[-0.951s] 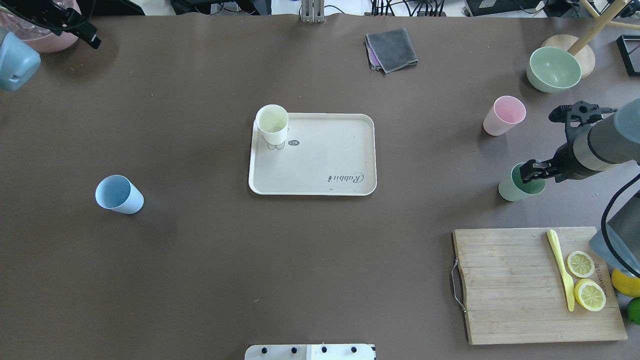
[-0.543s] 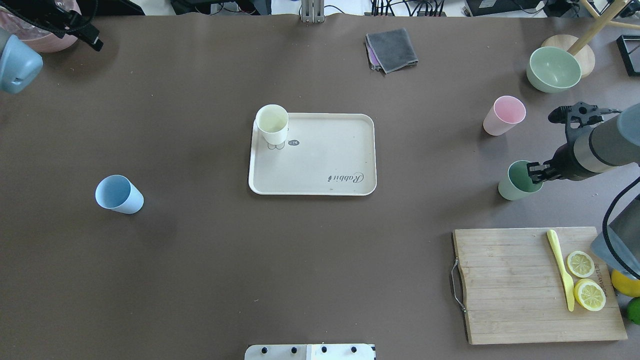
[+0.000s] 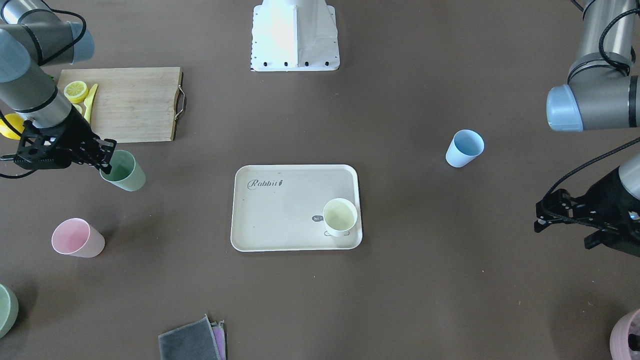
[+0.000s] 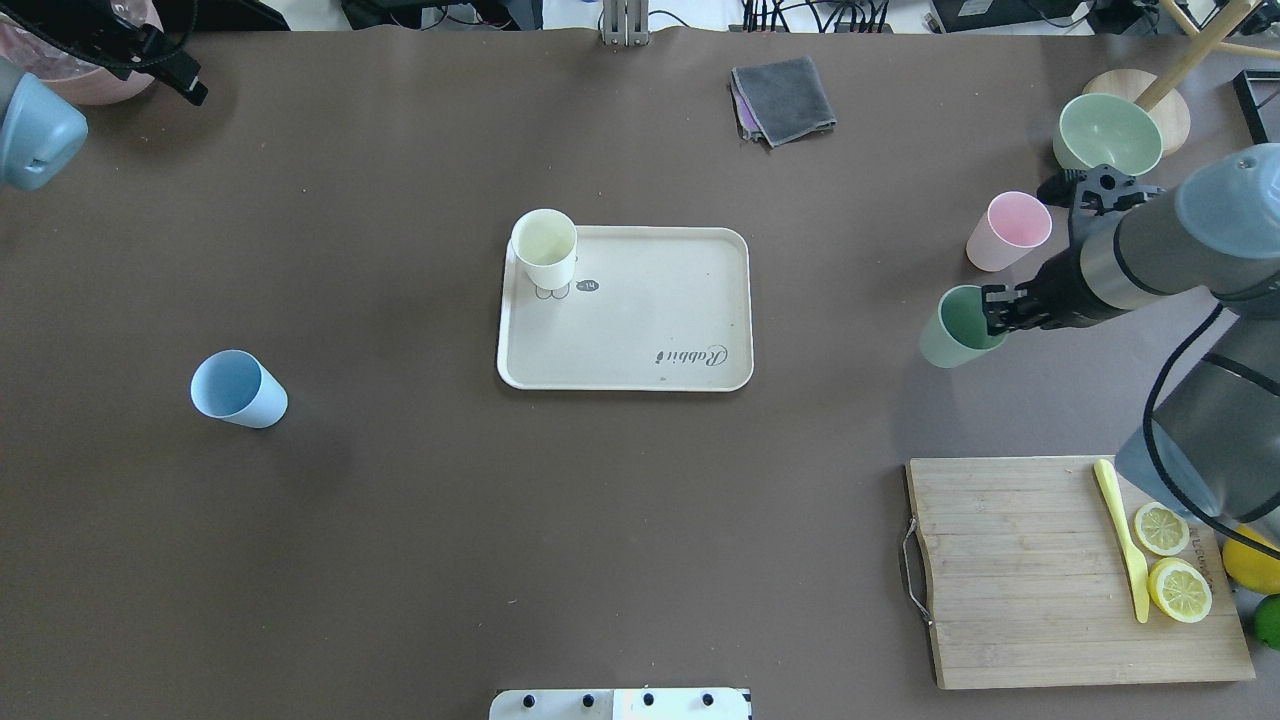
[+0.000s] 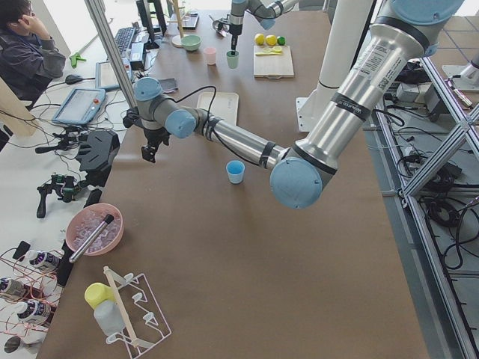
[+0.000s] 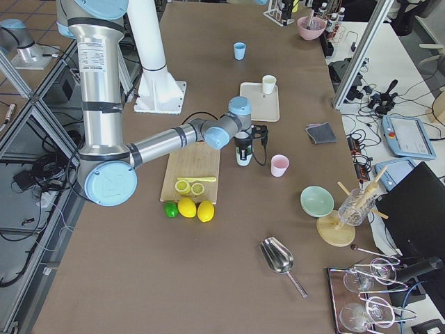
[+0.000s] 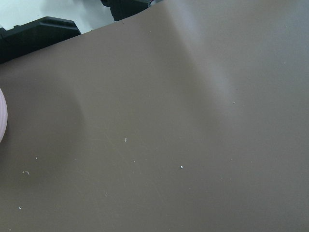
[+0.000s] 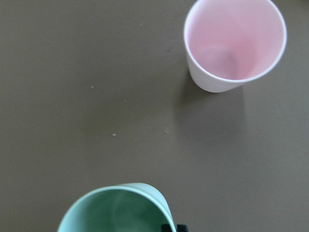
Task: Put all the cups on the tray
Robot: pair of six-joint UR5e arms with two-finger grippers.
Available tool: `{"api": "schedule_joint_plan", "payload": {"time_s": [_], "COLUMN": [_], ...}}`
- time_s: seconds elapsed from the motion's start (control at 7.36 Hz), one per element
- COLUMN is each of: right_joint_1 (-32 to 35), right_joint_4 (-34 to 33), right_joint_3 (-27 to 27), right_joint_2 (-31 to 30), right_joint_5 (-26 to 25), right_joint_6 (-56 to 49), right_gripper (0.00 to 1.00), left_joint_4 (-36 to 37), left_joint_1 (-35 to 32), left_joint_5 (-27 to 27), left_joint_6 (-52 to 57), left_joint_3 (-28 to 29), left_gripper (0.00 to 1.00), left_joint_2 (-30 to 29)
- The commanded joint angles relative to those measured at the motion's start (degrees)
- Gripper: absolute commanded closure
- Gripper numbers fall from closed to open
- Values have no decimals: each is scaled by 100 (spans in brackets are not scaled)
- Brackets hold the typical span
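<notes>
The right gripper's (image 4: 992, 308) fingers are clamped on the rim of the green cup (image 4: 953, 330), at 3 o'clock from the tray (image 4: 640, 375) and well apart from it. Only the right wrist camera looks straight down into that cup and into the pink cup (image 8: 235, 43), which stands at 1 o'clock from it, empty and not touching. The overhead view cannot show whether the green cup is clear of the table (image 4: 640, 560).

The left gripper (image 3: 539, 219) hangs by the pink bowl (image 3: 627, 335) at the table's corner. Its wrist camera shows only bare table and a sliver of the bowl, and its fingers stand wide open.

Half a second ago the green cup was further out, at 3 o'clock from the tray. It has since travelled toward the tray. The other cups have not moved.

There are four cups and one tray. The cream cup (image 4: 545, 250) is on the tray in its 10 o'clock corner. The blue cup (image 4: 237, 389) is on the table at 8 o'clock from the tray, the pink one is at 2 o'clock, and the green one is gripped.
</notes>
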Motion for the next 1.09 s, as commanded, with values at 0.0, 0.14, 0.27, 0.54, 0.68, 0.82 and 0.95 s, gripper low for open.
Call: {"api": "schedule_joint_plan", "payload": {"time_s": [0.0,0.14,0.27,0.54,0.68,0.82,0.95], "right_joint_1": [-627,-918,-1182,-1421,-1422,-1422,-1430], "right_joint_4": [-904,-1337,-1454,-1447,-1438,-1420,-1403], "right_joint_3": [-24,-215,-556,-911,-938,-981,-1025], "right_joint_2": [1252,1868,2396,2761,2753,2753,2761], "right_joint_5": [-468,-732,-926,-1130,-1130,-1139,-1313], "right_joint_6": [1189,1610,1927,1983,1922,1896,1878], "right_gripper": [100,100,100,100,100,71,1], "left_joint_4": [0,0,-9,-26,-26,-26,-35], "left_joint_1": [9,9,26,61,70,70,88], "left_joint_5": [-1,-1,-1,8,8,8,8], "left_joint_6": [-10,-10,-53,-89,-89,-89,-106], "left_joint_3": [19,28,2,10,19,10,10], "left_gripper": [2,2,2,2,2,2,2], "left_joint_2": [10,10,44,45,45,45,45]}}
